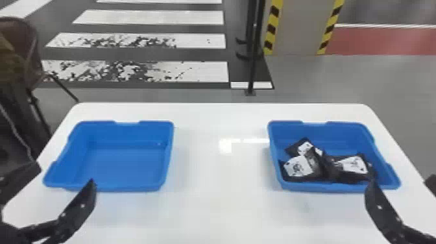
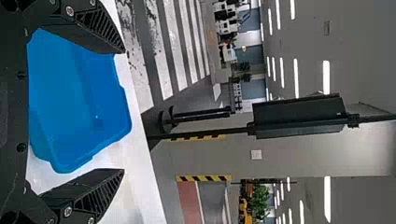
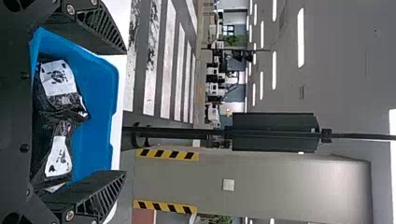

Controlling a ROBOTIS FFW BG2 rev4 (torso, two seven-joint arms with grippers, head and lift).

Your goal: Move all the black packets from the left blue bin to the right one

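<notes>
At ten o'clock on the desk [image 1: 220, 201], the left blue bin [image 1: 113, 168] is empty; at two o'clock, the right bin [image 1: 340, 138] holds the black packets [image 1: 324, 167] — transfer apparently complete. Left and right jaws stand released, grasping nothing — no packet appears outstanding.

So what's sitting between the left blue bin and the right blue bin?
Between the left blue bin and the right blue bin, the head view shows just a bare stretch of white tabletop with reflected light on it.
</notes>
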